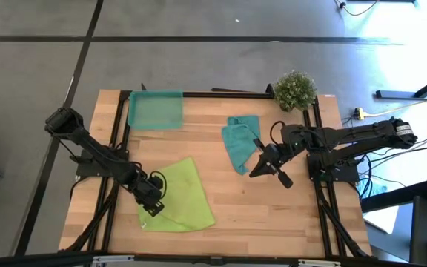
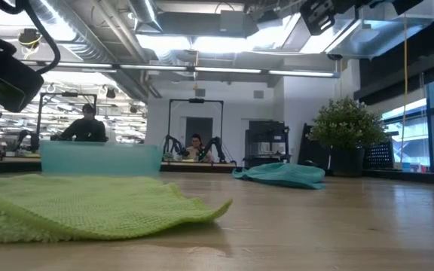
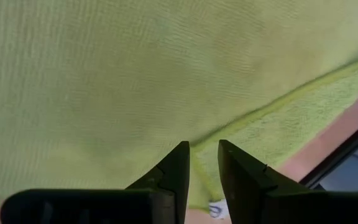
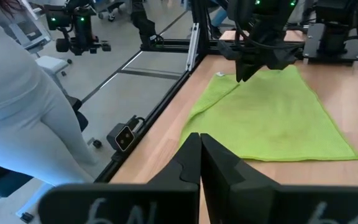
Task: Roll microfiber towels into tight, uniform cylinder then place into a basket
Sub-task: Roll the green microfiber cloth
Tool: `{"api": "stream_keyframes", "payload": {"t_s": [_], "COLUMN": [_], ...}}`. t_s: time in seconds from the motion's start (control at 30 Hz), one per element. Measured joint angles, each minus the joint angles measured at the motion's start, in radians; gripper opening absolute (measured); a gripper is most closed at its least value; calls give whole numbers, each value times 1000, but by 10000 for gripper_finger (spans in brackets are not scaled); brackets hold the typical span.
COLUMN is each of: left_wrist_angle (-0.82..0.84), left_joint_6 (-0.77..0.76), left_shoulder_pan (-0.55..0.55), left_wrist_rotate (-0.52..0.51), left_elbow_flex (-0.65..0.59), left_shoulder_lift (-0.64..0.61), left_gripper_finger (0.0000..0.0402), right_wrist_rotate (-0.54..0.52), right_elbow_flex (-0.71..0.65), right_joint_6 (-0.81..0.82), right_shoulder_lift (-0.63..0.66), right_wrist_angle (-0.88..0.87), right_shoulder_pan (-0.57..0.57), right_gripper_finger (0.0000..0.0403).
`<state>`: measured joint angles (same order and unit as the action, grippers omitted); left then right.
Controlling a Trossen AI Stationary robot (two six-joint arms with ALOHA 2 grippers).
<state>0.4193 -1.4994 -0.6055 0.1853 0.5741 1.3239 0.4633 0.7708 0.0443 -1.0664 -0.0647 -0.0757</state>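
The lime-green towel lies flat on the table's near left part, with one side folded over onto itself. My left gripper is over the towel's left edge, fingers slightly apart on either side of the folded-over hem. It also shows in the right wrist view. The teal towel lies crumpled at the far middle. My right gripper is shut and empty, just right of the teal towel's near end. The translucent teal basket stands at the far left. My left gripper points down at the lime-green towel's folded-over hem near the towel's left edge. I cannot tell whether its fingertips touch the cloth. The towel lies on the table.
A small potted plant stands at the far right corner. Bare wood lies at the near right. A black frame rail runs along the table's left side. A person stands on the floor beyond the table.
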Motion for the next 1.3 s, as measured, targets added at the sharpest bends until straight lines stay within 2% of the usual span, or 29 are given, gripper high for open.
{"api": "stream_keyframes", "payload": {"t_s": [0.33,0.47,0.7,0.83,1.03,1.3], "left_wrist_angle": [-24,-25,-106,-138,-140,-135], "left_joint_6": [17,18,19,18,19,93], "left_shoulder_pan": [-44,-56,-57,-56,-56,-56], "left_wrist_rotate": [8,-22,-26,-19,8,-44], "left_elbow_flex": [-17,-17,-17,-16,-13,16], "left_shoulder_lift": [0,1,63,95,79,69], "left_gripper_finger": [80,80,80,80,80,80], "right_wrist_rotate": [6,6,8,8,8,8], "right_elbow_flex": [0,0,-1,-1,-1,-1], "right_joint_6": [0,0,-2,-1,-1,-1], "right_shoulder_lift": [0,0,0,0,0,0], "right_wrist_angle": [-1,-1,-1,-1,-6,-7], "right_shoulder_pan": [0,0,0,0,0,0], "right_gripper_finger": [6,6,6,6,6,6]}}
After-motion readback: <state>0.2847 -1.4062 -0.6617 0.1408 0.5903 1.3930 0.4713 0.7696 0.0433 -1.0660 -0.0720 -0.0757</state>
